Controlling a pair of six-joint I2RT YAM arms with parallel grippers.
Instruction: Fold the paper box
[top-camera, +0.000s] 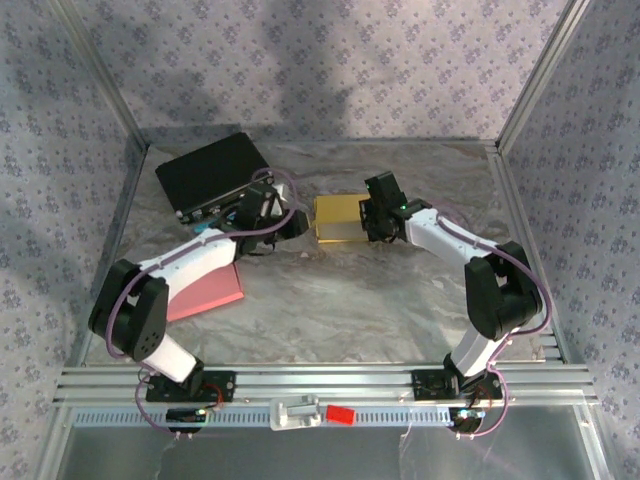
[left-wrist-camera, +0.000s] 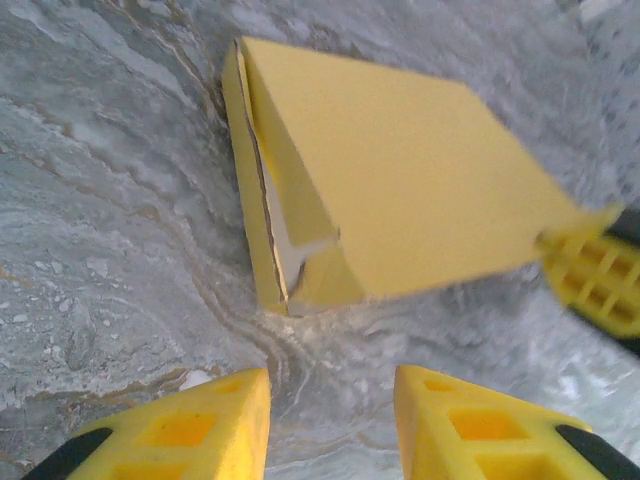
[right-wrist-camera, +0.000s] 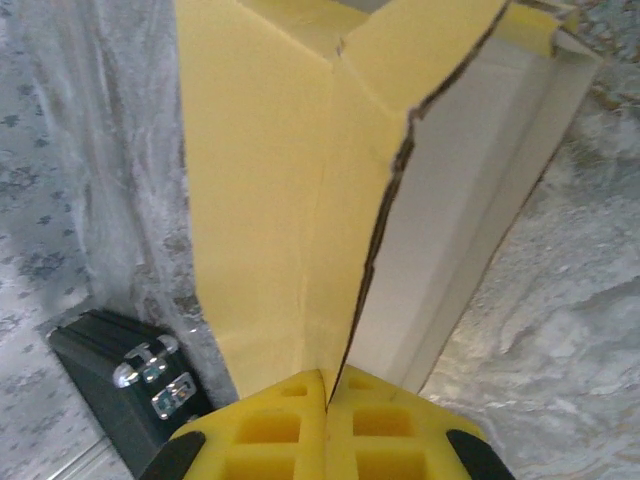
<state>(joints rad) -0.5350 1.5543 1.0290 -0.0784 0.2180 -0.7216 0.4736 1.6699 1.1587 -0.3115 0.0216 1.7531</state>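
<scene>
Lying near the middle of the marbled table (top-camera: 360, 300), the yellow paper box (top-camera: 338, 217) rests flat, with both arms reaching in to it from either side.

Left gripper (left-wrist-camera: 330, 395): jaws parted to a moderate gap with nothing between them. It sits just short of the box's near corner and is not touching it. From the left wrist camera, that corner shows a torn, loosely tucked side flap with pale inner card exposed.

Right gripper (right-wrist-camera: 328, 385): fingers pressed together with no gap. A raw cardboard edge of the box runs straight down into the seam between them, so a flap appears to be pinched there, though the contact itself is hidden by the pads. In the left wrist view, one of this gripper's fingers (left-wrist-camera: 592, 278) meets the box's far corner.

Other items: a black case (top-camera: 213, 172) stands at the back left of the table, apart from the box. A pink sheet (top-camera: 207, 291) lies beneath the left arm.
</scene>
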